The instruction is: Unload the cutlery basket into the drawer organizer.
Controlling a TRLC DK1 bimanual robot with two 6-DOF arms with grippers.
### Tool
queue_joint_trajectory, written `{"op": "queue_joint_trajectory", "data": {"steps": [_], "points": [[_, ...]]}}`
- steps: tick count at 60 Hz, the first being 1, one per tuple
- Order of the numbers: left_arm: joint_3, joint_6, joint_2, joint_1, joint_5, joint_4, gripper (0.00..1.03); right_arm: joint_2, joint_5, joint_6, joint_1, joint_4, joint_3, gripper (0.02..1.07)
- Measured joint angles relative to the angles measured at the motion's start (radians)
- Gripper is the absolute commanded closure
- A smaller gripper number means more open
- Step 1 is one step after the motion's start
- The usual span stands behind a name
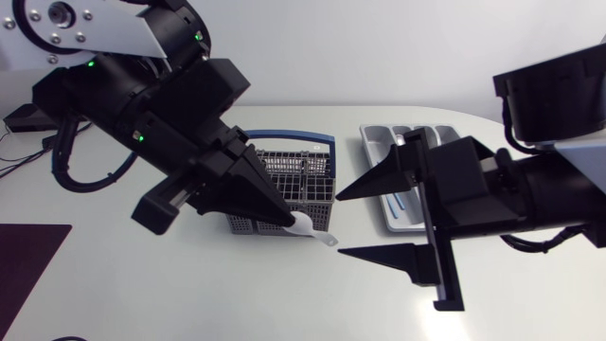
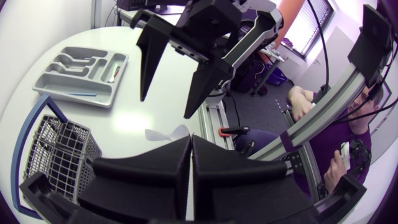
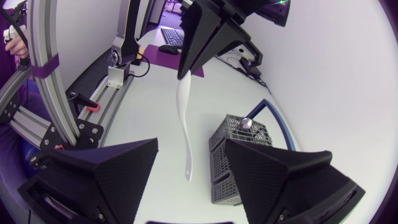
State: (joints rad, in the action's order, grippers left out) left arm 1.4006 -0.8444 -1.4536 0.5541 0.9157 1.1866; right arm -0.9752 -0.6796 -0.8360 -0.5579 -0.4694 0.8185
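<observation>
Fingers of the left gripper [image 1: 283, 219] are pinched together on the wide end of a white utensil [image 1: 312, 230]. Its slim handle sticks out toward 4 o'clock in the head view. Those of the right gripper [image 1: 339, 224] are spread wide and touch nothing. One tip sits at about 1 o'clock from the utensil's free end, and the other is just past it at 4 o'clock.

From the right wrist view the white utensil [image 3: 185, 124] hangs down from the left gripper [image 3: 188, 70] over the white table [image 3: 155, 106]. It hangs ahead of the right arm's own parted fingers [image 3: 106, 177], not between them.

At 12 o'clock from the left gripper's tip stands the cutlery basket [image 1: 312, 180], a grey wire box with a blue handle [image 1: 295, 135]. A round-ended metal piece [image 3: 247, 123] stands up in it (what kind I cannot tell).

At 2 o'clock from the basket lies the grey drawer organizer [image 1: 375, 142], partly hidden by the right gripper. In the left wrist view a slim blue piece [image 2: 82, 94] rests in its long crosswise compartment.
</observation>
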Motion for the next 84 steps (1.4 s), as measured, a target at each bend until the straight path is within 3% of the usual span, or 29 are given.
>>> {"op": "queue_joint_trajectory", "data": {"steps": [12, 33, 44, 47, 54, 56, 63, 74, 77, 84], "points": [[0.017, -0.021, -0.003, 0.018, 0.004, 0.011, 1.0, -0.045, 0.002, 0.006, -0.038, 0.033, 0.0, 0.52], [0.026, -0.03, -0.014, 0.018, 0.004, 0.013, 1.0, -0.06, 0.002, 0.007, -0.071, 0.051, 0.0, 1.0], [0.026, -0.032, -0.014, 0.018, 0.004, 0.017, 0.99, -0.06, 0.002, 0.015, -0.076, 0.051, 0.0, 1.01], [0.028, -0.032, -0.015, 0.016, 0.004, 0.017, 0.85, -0.06, 0.002, 0.018, -0.076, 0.051, 0.0, 1.01], [0.043, -0.027, -0.018, -0.003, 0.006, 0.018, 0.16, -0.06, 0.003, 0.022, -0.08, 0.051, 0.0, 1.01], [0.052, -0.027, -0.018, -0.012, 0.008, 0.018, 0.07, -0.06, 0.003, 0.022, -0.081, 0.051, -0.002, 1.01], [0.098, -0.01, -0.018, -0.069, 0.024, 0.018, 0.05, -0.053, 0.008, 0.021, -0.073, 0.029, -0.004, 1.01], [0.142, 0.062, -0.002, -0.219, 0.02, -0.027, 0.05, 0.005, 0.009, -0.025, 0.014, -0.053, -0.022, 1.01], [0.138, 0.089, 0.009, -0.251, -0.025, -0.06, 0.05, 0.02, 0.002, -0.047, 0.059, -0.075, -0.024, 1.01], [0.033, 0.19, 0.074, -0.275, -0.227, -0.283, 0.05, 0.057, -0.029, -0.117, 0.202, -0.13, -0.034, 1.01]]}}
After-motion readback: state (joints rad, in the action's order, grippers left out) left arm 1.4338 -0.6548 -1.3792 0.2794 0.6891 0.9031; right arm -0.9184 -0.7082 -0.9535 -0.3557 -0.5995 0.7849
